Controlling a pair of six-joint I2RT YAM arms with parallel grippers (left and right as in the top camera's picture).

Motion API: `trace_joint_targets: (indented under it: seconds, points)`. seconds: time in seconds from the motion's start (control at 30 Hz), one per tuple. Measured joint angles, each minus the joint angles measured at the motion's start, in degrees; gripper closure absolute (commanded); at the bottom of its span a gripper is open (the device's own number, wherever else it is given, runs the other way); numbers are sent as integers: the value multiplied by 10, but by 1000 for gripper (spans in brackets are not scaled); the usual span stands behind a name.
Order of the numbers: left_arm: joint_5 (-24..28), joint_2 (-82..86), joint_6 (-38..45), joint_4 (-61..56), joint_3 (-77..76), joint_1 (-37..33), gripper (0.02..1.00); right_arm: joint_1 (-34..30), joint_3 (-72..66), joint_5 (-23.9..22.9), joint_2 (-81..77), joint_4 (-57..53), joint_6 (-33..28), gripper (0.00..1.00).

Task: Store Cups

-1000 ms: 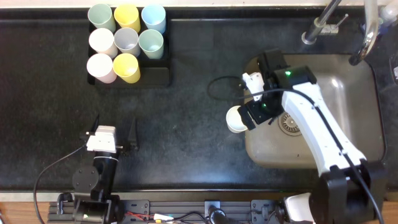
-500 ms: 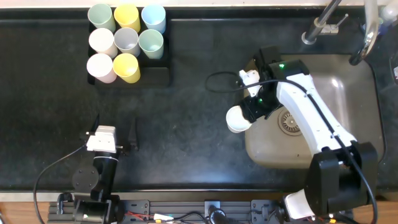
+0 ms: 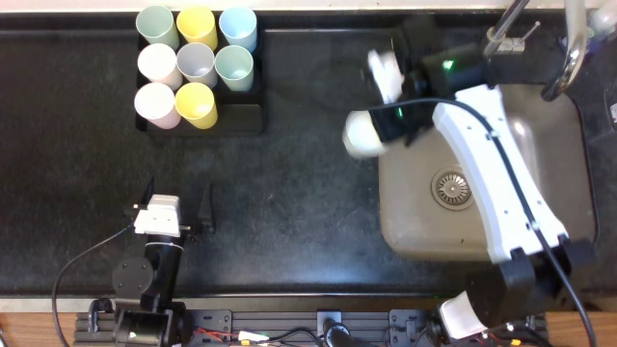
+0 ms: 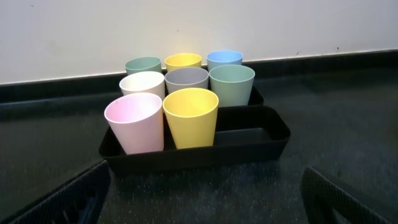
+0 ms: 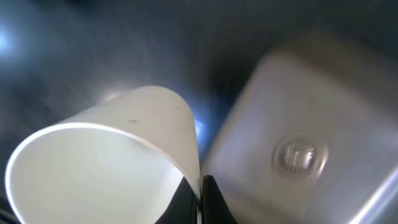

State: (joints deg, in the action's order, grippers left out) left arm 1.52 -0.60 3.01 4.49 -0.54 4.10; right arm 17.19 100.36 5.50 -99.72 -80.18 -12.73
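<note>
The white plastic cup (image 3: 362,134) hangs clear of the surface in the right gripper (image 5: 200,202), whose fingers are pinched onto the cup's wall at the rim. The cup hangs roughly upright, mouth up. In the wrist view it sits over the dark speckled countertop (image 3: 308,241), just beside the stainless steel sink (image 3: 419,226). Seen from above, it is at about 10 o'clock from the drain.

The black plastic tray (image 3: 241,121) lies well apart from the cup, at about 9 o'clock. It holds eight upright plastic cups in a three-by-three grid. The far row is green, yellow and blue, the middle row white, grey and green, and the near row pink and yellow. One compartment (image 4: 249,140) is bare, at the tray's 4 o'clock corner in the top view, just beside the near yellow cup (image 4: 191,116).

The left gripper (image 3: 179,195) is held well above the counter at about 6 o'clock of the tray, its fingers spread wide and holding nothing.

The step in hand looks like the carry, with the cup out of the sink and not yet stored. The next move calls for a traverse toward 9 o'clock and keeping the cup mouth-up. It then has to come down into the bare corner slot without knocking the yellow or green neighbours, and the pinch should loosen only once the cup is seated.
</note>
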Motion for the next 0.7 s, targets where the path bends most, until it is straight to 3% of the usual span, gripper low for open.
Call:
trace_joint_targets:
  seconds: [0.33,0.7]
  points:
    - [0,0,0,0,0,0,18,128,504,5,-228,-111,52,958]
    - [0,0,0,0,0,0,20,211,534,-1,-369,-81,57,958]
